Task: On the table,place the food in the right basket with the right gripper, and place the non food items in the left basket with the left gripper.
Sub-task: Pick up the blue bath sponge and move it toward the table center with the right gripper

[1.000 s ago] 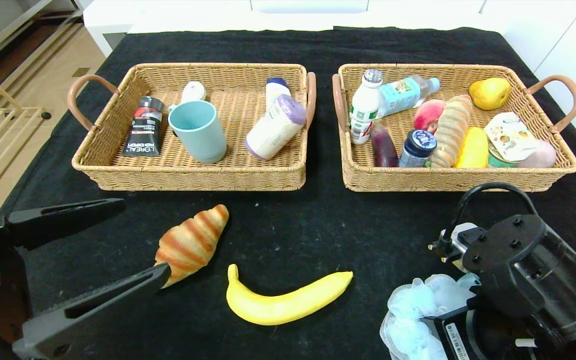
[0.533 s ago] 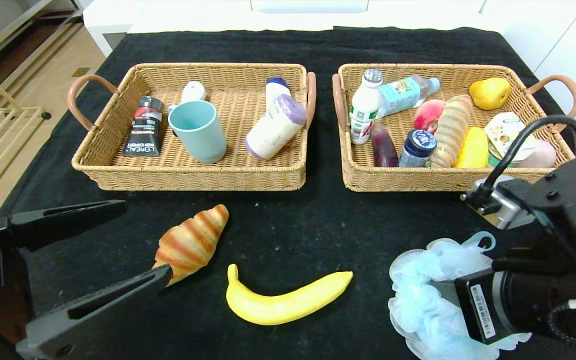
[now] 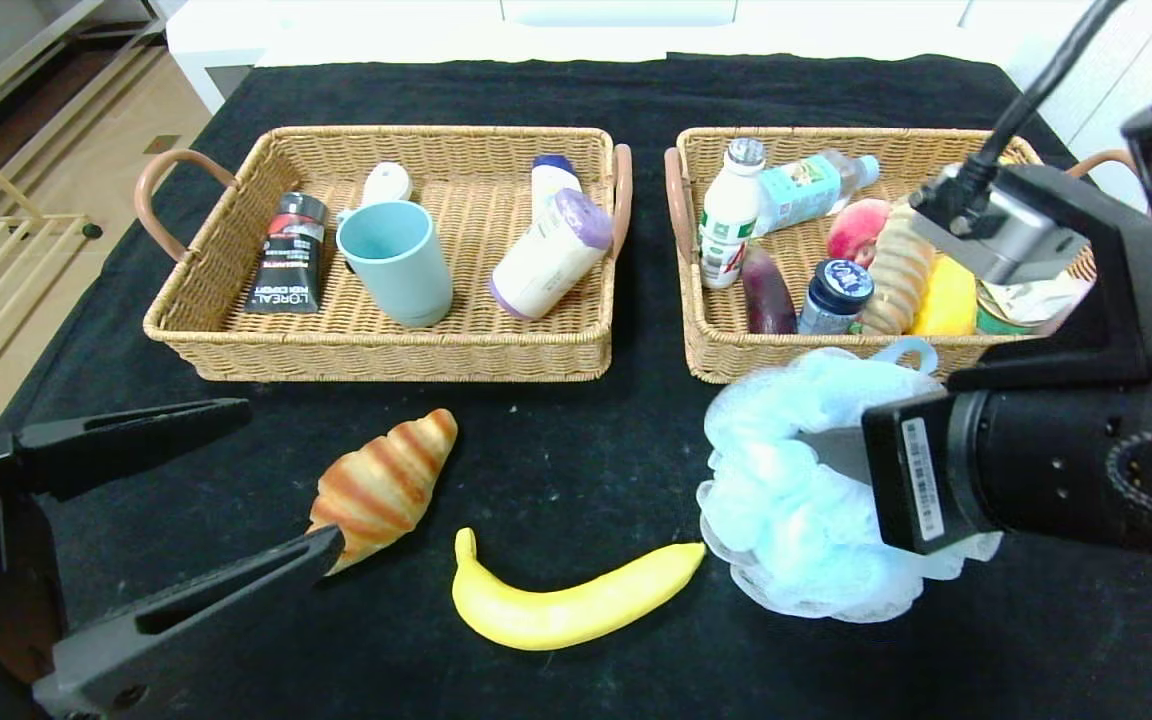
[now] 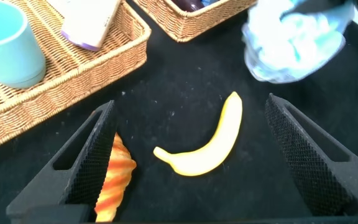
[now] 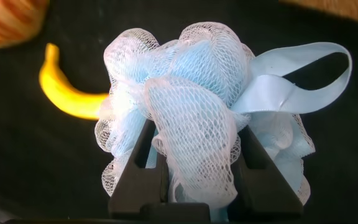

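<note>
- Head view shows the right gripper (image 3: 836, 470) clenched on a pale blue bath pouf (image 3: 786, 480), holding it above the black table (image 3: 576, 90) just in front of the right basket (image 3: 726, 350); the right wrist view shows mesh bunched between the two fingers (image 5: 135, 168) and a ribbon loop sticking out to one side.
- The left gripper (image 3: 236, 490) hangs at the near left edge, its jaws spread wide and holding nothing.
- A croissant (image 3: 384, 485) lies on the cloth between those spread fingers, its near end touching or just under the lower one.
- A banana (image 3: 566, 600) lies beside the croissant, its tip next to the pouf.
- The left basket (image 3: 376, 350) holds a dark tube (image 3: 288, 255), a teal mug (image 3: 398, 260) standing upright, a white bottle with a purple cap (image 3: 551, 255), another white container behind it and a small white item behind the mug.
- The right basket holds a white drink bottle (image 3: 729, 215), a clear bottle lying flat, an eggplant (image 3: 766, 292), a dark-lidded jar (image 3: 834, 295), a peach (image 3: 858, 230), a long bread roll (image 3: 896, 270) and a yellow item; the right arm hides its far right part.
</note>
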